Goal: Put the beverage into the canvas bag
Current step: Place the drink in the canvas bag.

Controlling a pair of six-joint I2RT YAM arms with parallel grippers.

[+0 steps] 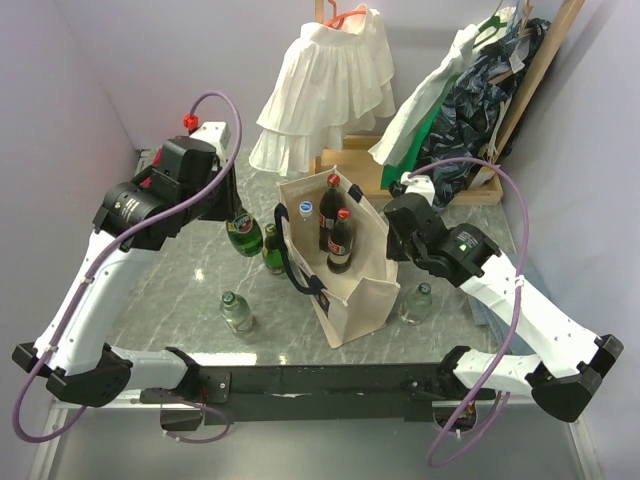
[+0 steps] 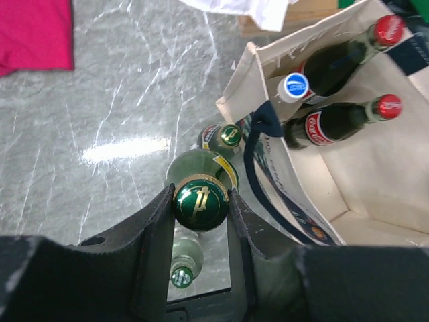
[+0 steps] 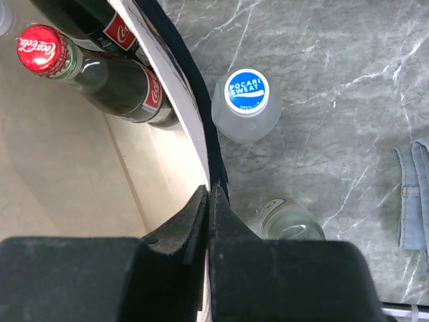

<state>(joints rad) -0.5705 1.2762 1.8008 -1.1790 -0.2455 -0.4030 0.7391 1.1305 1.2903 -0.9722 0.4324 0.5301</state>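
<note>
Top external view, Ben: what does everything stand on?

A bench of glossy grey stone with white veins, Ida, closed in by plain pale walls.

And around it?

At the far edge a white ruffled garment hangs up, with more clothes draped on a wooden rack far right. A clear bottle stands near left. Another, the right-hand clear bottle, stands just right of the canvas bag. The right wrist view adds a Pocari Sweat bottle on the stone outside the bag wall, and a fold of denim at the right.

Where's the bag?

Mid-bench, upright and boxy, cream cloth with dark navy straps. Two red-capped cola bottles and a blue-capped bottle lean inside. The right gripper is pinched closed on its right rim.

And the drink?

The green bottle, glass with a green-and-gold cap, is left of the bag and outside it, its neck clamped in the left gripper. A second green bottle stands between it and the bag. The held one is clear of the bench.
</note>
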